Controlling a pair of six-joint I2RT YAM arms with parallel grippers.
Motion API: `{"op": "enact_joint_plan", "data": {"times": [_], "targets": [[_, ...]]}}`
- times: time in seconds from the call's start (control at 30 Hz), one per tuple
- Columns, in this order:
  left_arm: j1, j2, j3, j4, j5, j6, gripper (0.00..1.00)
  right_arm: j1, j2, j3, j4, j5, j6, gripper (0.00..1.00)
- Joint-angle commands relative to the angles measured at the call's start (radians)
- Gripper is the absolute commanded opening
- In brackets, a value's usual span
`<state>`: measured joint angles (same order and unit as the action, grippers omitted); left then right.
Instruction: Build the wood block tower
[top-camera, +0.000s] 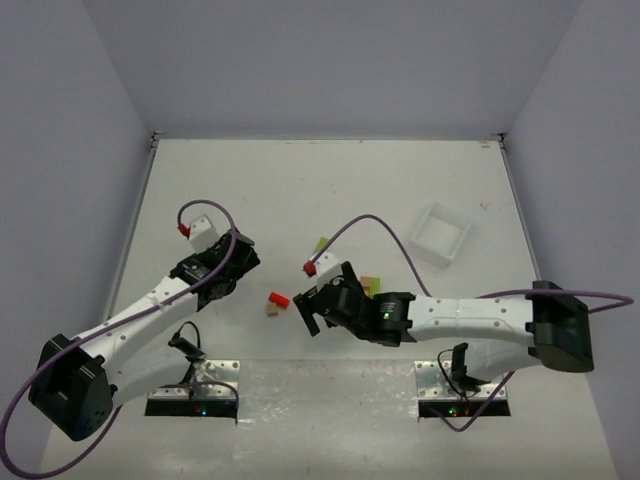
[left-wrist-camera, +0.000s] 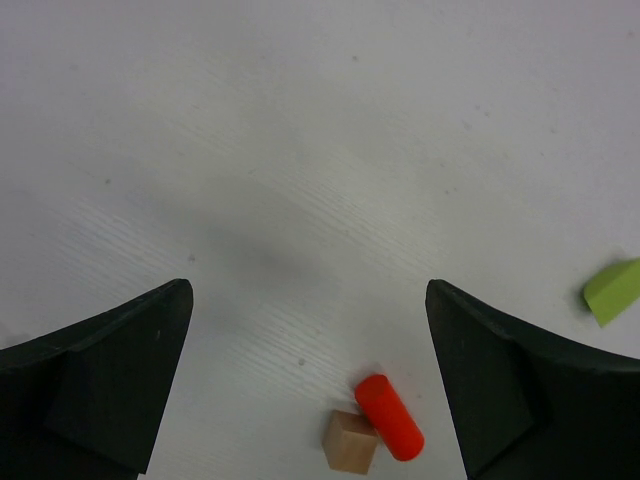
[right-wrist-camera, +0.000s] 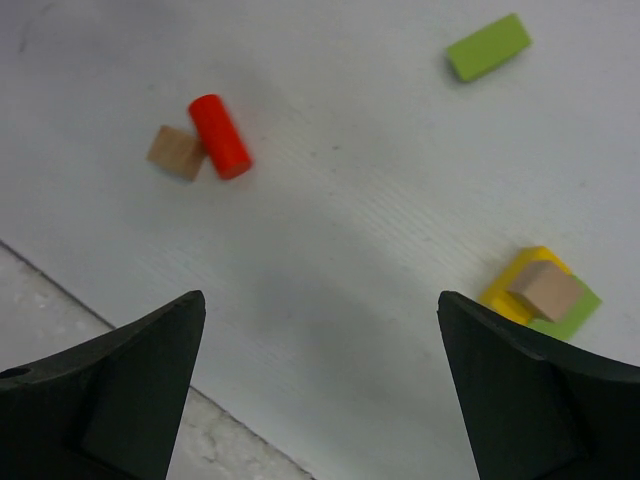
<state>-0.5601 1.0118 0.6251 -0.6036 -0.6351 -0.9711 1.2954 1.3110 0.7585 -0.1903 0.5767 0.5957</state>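
A red-orange cylinder (top-camera: 279, 298) lies on its side, touching a tan cube (top-camera: 272, 310), between my two grippers. They also show in the left wrist view, cylinder (left-wrist-camera: 388, 417) and cube (left-wrist-camera: 350, 441), and in the right wrist view, cylinder (right-wrist-camera: 220, 136) and cube (right-wrist-camera: 176, 152). A lime green block (top-camera: 321, 243) (right-wrist-camera: 488, 46) (left-wrist-camera: 612, 290) lies alone farther back. A low stack (top-camera: 371, 286) has a tan block (right-wrist-camera: 550, 290) on a yellow block (right-wrist-camera: 515, 285), with a lime green piece (right-wrist-camera: 578, 314) at its side. My left gripper (top-camera: 244, 262) (left-wrist-camera: 306, 290) is open and empty. My right gripper (top-camera: 306, 316) (right-wrist-camera: 321, 298) is open and empty.
A white square tray (top-camera: 441, 233) stands at the back right. The right arm's forearm partly hides the low stack from above. The table's lighter front strip (right-wrist-camera: 120, 400) runs just below the right gripper. Grey walls enclose the table on three sides.
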Motion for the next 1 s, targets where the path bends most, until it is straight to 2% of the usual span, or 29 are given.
{"op": "enact_joint_plan", "data": {"times": [0.0, 0.17, 0.33, 0.6, 0.8, 0.97], "targets": [[0.131, -0.037, -0.032, 0.081, 0.074, 0.036, 1.0, 0.055, 0.139, 0.084, 0.164, -0.105, 0.034, 0.99], [0.191, -0.067, -0.048, 0.066, 0.065, 0.028, 1.0, 0.067, 0.364, 0.214, 0.22, -0.196, 0.04, 0.99], [0.201, -0.083, -0.034, 0.02, 0.022, 0.016, 1.0, 0.071, 0.496, 0.302, 0.236, -0.211, 0.056, 0.99], [0.201, -0.107, -0.03, 0.007, 0.017, 0.017, 1.0, 0.073, 0.61, 0.383, 0.236, -0.152, 0.051, 0.93], [0.201, -0.117, -0.033, 0.004, 0.011, 0.022, 1.0, 0.07, 0.661, 0.423, 0.221, -0.104, 0.056, 0.85], [0.201, -0.12, -0.036, 0.008, 0.023, 0.023, 1.0, 0.071, 0.687, 0.442, 0.209, -0.067, 0.062, 0.84]]}}
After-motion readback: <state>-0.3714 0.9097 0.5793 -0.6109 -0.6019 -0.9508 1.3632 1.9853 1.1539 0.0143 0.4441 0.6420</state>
